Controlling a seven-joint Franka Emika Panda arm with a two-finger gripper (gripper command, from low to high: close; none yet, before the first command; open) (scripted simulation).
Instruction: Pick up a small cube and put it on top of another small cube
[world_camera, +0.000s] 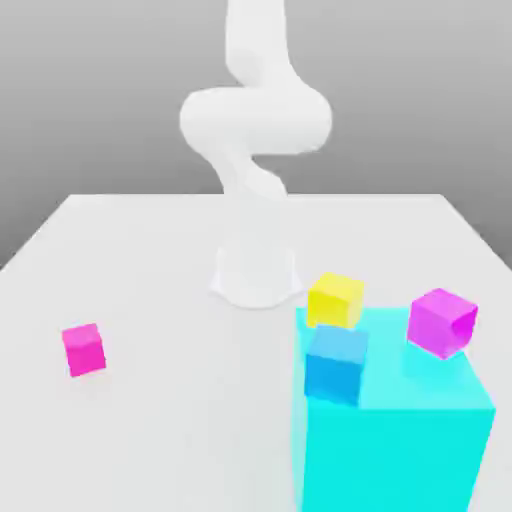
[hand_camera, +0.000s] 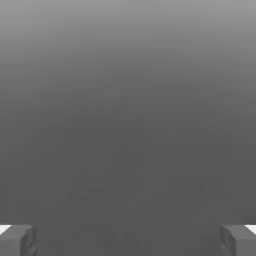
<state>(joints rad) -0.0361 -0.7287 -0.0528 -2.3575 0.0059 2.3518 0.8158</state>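
My gripper (hand_camera: 128, 240) stands wide apart and bare, nothing between the fingertips (hand_camera: 17, 240). The small cube (world_camera: 83, 349), hot pink, sits alone on the tabletop (world_camera: 150, 250) toward the exterior view's left edge, well apart from the huge cyan block (world_camera: 400, 440) at the near right corner. My hand seems to be aimed away from the table, so I judge the cube lies below and off to that left side.
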